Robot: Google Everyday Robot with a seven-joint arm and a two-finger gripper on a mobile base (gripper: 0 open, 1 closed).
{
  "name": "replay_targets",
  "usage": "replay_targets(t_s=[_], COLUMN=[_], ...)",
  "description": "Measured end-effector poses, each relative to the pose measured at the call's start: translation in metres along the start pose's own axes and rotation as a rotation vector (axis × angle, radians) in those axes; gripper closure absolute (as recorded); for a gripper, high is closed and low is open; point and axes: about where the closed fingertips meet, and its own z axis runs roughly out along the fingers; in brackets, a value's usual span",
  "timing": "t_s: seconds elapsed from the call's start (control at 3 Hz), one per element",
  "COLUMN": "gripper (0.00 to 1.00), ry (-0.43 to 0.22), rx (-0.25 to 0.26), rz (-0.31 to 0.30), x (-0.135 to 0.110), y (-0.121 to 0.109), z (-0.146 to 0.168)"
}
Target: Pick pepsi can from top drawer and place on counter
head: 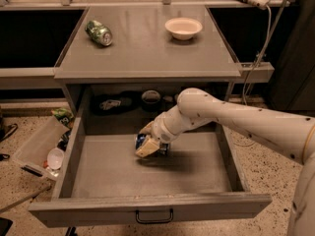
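A: Starting at the bottom of the frame: the drawer [103, 178] is pulled right out, its handle [154, 216] facing us. That's what opens the grey floor to a reach from above.

B: And just left of centre is the claw [147, 147], low over that floor and right on the Pepsi can [141, 140]. Blue shows on either side of it.

A: Has it got hold of the can?

B: I can't tell. The claw covers the middle of the can, so its grip is hidden. The can is in the drawer, mid-floor, well apart from both side walls.

A: The arm [236, 119] comes in from the right edge and angles down over the drawer's right wall. I'd say that keeps it out from under the tabletop [147, 48].

B: Sensible, since that overhang sits just behind the can. Any lift wants to come toward us first, I'd judge.

A: Further back on the tabletop, a green can [99, 32] lies on its side at upper left, and a bowl [183, 28] sits upper centre.

B: There's bare grey between them and along the front edge. That looks the likely landing spot.
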Motion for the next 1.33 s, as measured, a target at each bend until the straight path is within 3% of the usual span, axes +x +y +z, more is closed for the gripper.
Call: replay_targets(t_s=[0.33, 0.67, 1.0, 1.33], gripper=[0.87, 1.0, 1.0, 1.0], ry=[-0.034, -0.059, -0.089, -0.143], rx=[0.018, 0.04, 0.036, 0.013], rz=[-0.007, -0.056, -0.139, -0.263], x=[-0.023, -0.066, -0.115, -0.172], y=[0.009, 0.011, -0.003, -0.028], z=[-0.052, -0.121, -0.169, -0.178])
